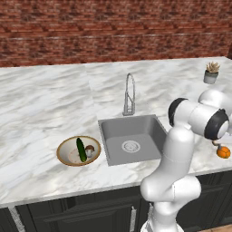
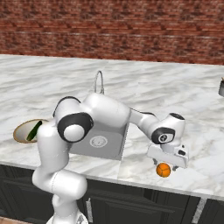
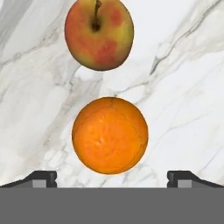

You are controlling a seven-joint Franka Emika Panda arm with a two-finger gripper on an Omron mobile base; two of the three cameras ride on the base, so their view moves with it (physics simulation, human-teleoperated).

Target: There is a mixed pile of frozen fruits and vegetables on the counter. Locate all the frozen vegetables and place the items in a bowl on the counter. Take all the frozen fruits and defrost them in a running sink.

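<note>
My gripper [image 3: 112, 178] is open and hangs just above an orange [image 3: 110, 135] on the white marble counter [image 1: 45, 104], one fingertip on each side of it. A red-and-yellow apple [image 3: 99, 34] lies just beyond the orange. From the right base view the gripper [image 2: 168, 160] is over the orange [image 2: 163, 169], right of the sink [image 2: 114, 151] and near the counter's front edge. The same orange [image 1: 223, 152] shows at the right edge of the left base view. The bowl [image 1: 63, 147] left of the sink [image 1: 108, 136] holds the cucumber [image 1: 81, 149] and the mushroom [image 1: 89, 149].
A tall chrome faucet [image 1: 129, 95] stands behind the basin; no water shows. A small potted plant [image 1: 211, 73] sits at the back right. The brick wall [image 1: 113, 31] closes the counter's far side. My own arm [image 2: 109, 111] arches across the sink.
</note>
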